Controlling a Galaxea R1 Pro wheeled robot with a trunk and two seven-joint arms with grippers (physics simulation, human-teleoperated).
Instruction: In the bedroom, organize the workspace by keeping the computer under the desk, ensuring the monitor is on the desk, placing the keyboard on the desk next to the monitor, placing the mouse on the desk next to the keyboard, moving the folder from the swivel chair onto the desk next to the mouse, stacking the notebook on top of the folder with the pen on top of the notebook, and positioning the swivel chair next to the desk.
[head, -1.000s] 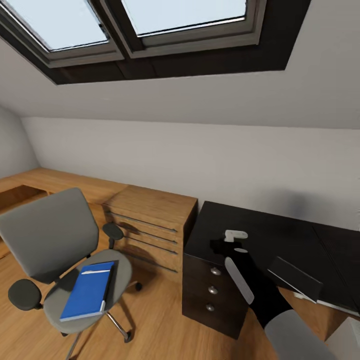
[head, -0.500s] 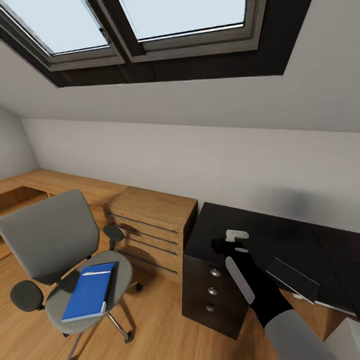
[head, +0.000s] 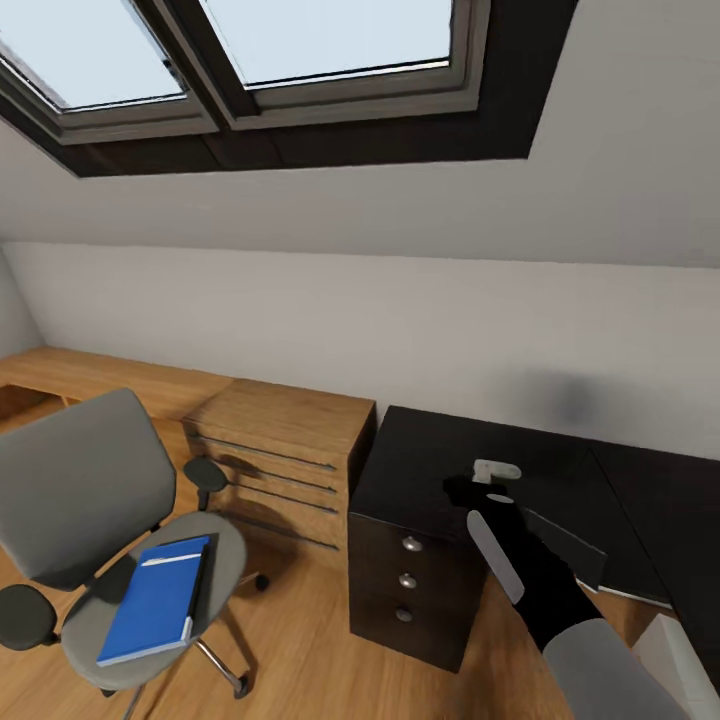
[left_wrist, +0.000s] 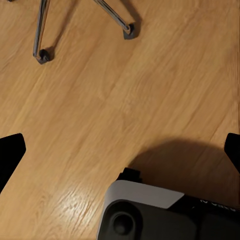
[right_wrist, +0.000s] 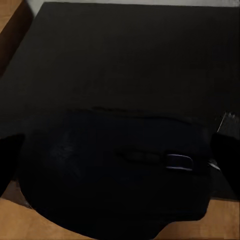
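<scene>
Here is the bedroom with its light wood plank floor (head: 300, 660), grey walls and dark-framed skylight (head: 290, 80) overhead. At the left of the head view stands the grey padded swivel chair (head: 75, 490) with black armrests, and the flat bright blue folder (head: 152, 600) lies on its seat, well apart from the black matte counter (head: 560, 470). Between chair and counter sits a light wooden drawer chest (head: 285, 455), and right beside it a black three-drawer cabinet (head: 410, 580) with round silver knobs. The right gripper (head: 478, 487) reaches out over the counter's near left corner on its black arm. In the right wrist view the rounded black mouse (right_wrist: 115, 170) sits close between the dark fingers (right_wrist: 227, 150), which flank it on both sides; whether they press on it I cannot tell. The left gripper (left_wrist: 120, 150) hangs over bare floor, its black fingers (left_wrist: 10, 152) spread wide with nothing between them, and the chair's metal legs and castors (left_wrist: 129, 31) show beyond.
</scene>
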